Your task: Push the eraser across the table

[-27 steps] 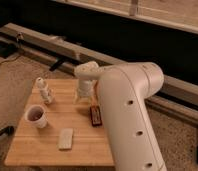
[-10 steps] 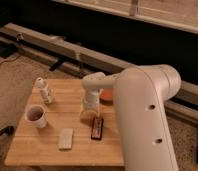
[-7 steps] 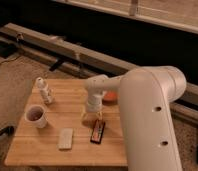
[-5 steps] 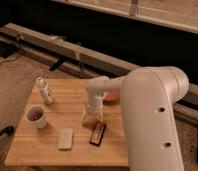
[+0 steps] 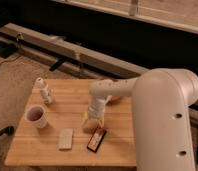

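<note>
The gripper hovers just beside the eraser near the table's front edge; its grasp cannot be told.

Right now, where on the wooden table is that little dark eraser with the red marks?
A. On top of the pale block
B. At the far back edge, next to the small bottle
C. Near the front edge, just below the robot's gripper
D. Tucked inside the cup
C: the eraser lies flat near the table's front edge, right beside and below the gripper, apart from the cup and the pale block.
</note>
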`<state>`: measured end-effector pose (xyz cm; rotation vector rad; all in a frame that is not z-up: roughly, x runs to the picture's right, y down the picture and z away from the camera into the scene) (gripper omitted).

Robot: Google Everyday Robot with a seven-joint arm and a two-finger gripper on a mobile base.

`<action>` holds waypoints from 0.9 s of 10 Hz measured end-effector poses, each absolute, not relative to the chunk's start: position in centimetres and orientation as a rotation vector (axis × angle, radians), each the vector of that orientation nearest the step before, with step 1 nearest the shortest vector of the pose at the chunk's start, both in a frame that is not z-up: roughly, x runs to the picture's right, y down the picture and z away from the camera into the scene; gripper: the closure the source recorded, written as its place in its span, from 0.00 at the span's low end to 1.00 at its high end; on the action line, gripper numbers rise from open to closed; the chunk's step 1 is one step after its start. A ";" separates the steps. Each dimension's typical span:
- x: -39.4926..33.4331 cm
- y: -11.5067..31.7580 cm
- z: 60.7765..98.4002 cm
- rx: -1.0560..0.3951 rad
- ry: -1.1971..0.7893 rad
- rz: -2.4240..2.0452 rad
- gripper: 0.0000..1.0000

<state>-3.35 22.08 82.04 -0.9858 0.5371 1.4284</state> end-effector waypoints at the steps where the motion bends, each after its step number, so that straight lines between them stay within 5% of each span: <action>1: -3.4 22.2 81.7 -0.996 0.533 1.426 0.31; 4: -2.8 21.3 81.0 -0.976 0.518 1.443 0.31; 9: -3.4 12.7 81.8 -0.707 0.427 1.424 0.31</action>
